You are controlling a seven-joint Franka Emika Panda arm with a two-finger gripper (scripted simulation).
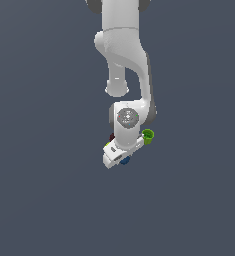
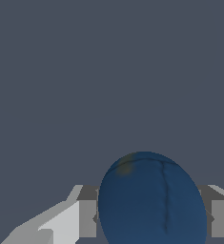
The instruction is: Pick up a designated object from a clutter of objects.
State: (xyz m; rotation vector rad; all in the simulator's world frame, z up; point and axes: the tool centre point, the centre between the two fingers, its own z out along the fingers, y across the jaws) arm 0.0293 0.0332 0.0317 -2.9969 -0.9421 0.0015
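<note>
The dark blue ball (image 2: 151,200) fills the space between my two fingers (image 2: 87,219) in the wrist view, and both inner pads touch its sides. My gripper (image 2: 151,221) is shut on it. In the exterior view the white hand hangs low over the clutter, and only a sliver of the dark blue ball (image 1: 125,160) shows under my gripper (image 1: 122,161). The bright green cup (image 1: 148,136) stands just past the hand toward the exterior view's right. Slivers of the dark maroon ball (image 1: 112,137) and the yellow-green ball (image 1: 108,145) peek out on the hand's other side.
The arm's white links (image 1: 121,55) rise above the hand and hide most of the clutter. A flat grey-blue floor (image 1: 39,200) spreads all around.
</note>
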